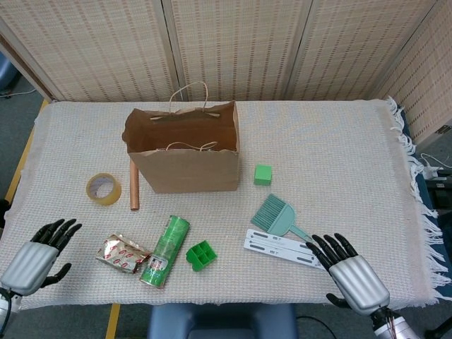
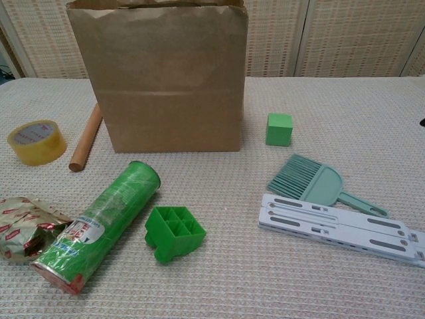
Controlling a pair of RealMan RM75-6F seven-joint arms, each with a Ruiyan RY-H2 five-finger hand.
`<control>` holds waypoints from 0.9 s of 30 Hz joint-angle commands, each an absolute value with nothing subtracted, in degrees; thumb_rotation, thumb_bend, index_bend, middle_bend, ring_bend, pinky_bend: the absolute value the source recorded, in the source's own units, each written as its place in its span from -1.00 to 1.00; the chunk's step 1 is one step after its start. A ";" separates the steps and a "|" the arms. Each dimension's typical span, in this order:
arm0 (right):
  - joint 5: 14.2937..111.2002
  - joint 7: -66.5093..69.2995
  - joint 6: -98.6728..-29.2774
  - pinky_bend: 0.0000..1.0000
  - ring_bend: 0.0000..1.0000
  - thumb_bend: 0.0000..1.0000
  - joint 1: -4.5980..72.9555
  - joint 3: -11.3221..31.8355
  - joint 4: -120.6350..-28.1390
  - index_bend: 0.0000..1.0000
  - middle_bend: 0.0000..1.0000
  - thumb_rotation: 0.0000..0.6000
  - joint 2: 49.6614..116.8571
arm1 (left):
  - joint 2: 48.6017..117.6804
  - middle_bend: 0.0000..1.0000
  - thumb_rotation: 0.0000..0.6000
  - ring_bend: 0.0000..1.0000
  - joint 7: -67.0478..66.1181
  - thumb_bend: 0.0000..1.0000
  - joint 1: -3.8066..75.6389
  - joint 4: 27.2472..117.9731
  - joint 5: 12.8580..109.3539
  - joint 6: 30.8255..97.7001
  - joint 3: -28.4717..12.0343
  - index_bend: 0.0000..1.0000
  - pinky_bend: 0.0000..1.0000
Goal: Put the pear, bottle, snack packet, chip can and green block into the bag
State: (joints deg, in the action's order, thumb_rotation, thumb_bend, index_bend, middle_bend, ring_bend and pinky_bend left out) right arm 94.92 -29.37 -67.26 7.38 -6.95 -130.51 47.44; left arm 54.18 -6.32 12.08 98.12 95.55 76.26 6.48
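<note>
1. Standing upright at the back of the cloth-covered table (image 1: 339,155): brown paper bag (image 1: 185,152) with string handles, mouth open, contents not clear
2. Just right of the bag, apart from it: small green cube block (image 1: 263,174)
3. Lying on its side in front of the bag, near the front edge: green cylindrical chip can (image 1: 164,251), red end toward the camera
4. Touching the can's left side: crinkled silver-and-red snack packet (image 1: 123,252)
5. Just right of the can: green plastic gridded tray piece (image 1: 200,255)
6. Left of the bag: thin brown wooden rod (image 1: 133,186), and beyond it a roll of yellow tape (image 1: 103,188)
7. Right of centre: teal plastic hand brush (image 1: 277,216), handle lying just behind a flat white slotted bar (image 1: 284,248)
8. At the front left corner, off the packet: left hand (image 1: 37,254), fingers spread apart, holding nothing
9. At the front right, fingertips just beside the bar's end: right hand (image 1: 351,272), fingers spread apart, holding nothing
10. Pear and bottle: cannot tell where
</note>
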 commanded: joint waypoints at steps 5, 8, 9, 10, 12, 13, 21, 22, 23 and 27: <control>95.03 -29.12 -67.31 -1.00 -1.00 -0.88 7.42 -7.04 -130.60 -1.00 -1.00 1.00 47.27 | 59.00 -1.00 1.00 -1.00 -8.86 -0.31 12.55 97.28 96.66 71.10 8.36 -1.00 -0.82; 94.78 -29.21 -67.09 -1.00 -1.00 -0.88 7.51 -7.08 -130.56 -1.00 -1.00 1.00 47.30 | 60.62 -1.00 1.00 -1.00 -11.05 -0.31 13.66 97.43 96.52 68.68 8.18 -1.00 -0.83; 94.70 -29.21 -67.01 -1.00 -1.00 -0.88 7.54 -7.10 -130.55 -1.00 -1.00 1.00 47.31 | 61.19 -1.00 1.00 -1.00 -12.15 -0.31 14.14 97.42 96.58 67.79 8.09 -1.00 -0.83; 94.69 -29.22 -67.00 -1.00 -1.00 -0.88 7.56 -7.09 -130.56 -1.00 -1.00 1.00 47.31 | 61.61 -1.00 1.00 -1.00 -13.01 -0.31 14.53 97.36 96.65 67.10 8.02 -1.00 -0.83; 94.70 -29.15 -67.07 -1.00 -1.00 -0.88 7.54 -7.10 -130.57 -1.00 -1.00 1.00 47.28 | 62.45 -1.00 1.00 -1.00 -14.64 -0.31 15.32 97.18 96.50 65.69 7.78 -1.00 -0.84; 94.72 -29.05 -67.11 -1.00 -1.00 -0.88 7.56 -7.09 -130.60 -1.00 -1.00 1.00 47.25 | 62.94 -1.00 1.00 -1.00 -15.55 -0.31 15.85 97.17 96.09 64.51 7.66 -1.00 -0.85; 94.54 -28.58 -67.16 -1.00 -1.00 -0.88 7.69 -7.02 -130.56 -1.00 -1.00 1.00 47.05 | 66.23 -1.00 1.00 -1.00 -20.75 -0.31 18.43 97.34 91.97 58.21 6.77 -1.00 -0.87; 94.49 -28.54 -67.13 -1.00 -1.00 -0.88 7.73 -7.00 -130.56 -1.00 -1.00 1.00 47.05 | 66.90 -1.00 1.00 -1.00 -21.23 -0.31 18.75 97.30 91.30 57.71 6.44 -1.00 -0.87; 94.46 -28.55 -67.10 -1.00 -1.00 -0.88 7.76 -6.99 -130.55 -1.00 -1.00 1.00 47.05 | 67.40 -1.00 1.00 -1.00 -21.65 -0.31 19.02 97.23 90.82 57.35 6.16 -1.00 -0.87; 94.31 -28.63 -66.87 -1.00 -1.00 -0.88 7.87 -7.04 -130.52 -1.00 -1.00 1.00 47.04 | 69.26 -1.00 1.00 -1.00 -23.78 -0.31 20.42 97.19 89.01 56.12 4.71 -1.00 -0.87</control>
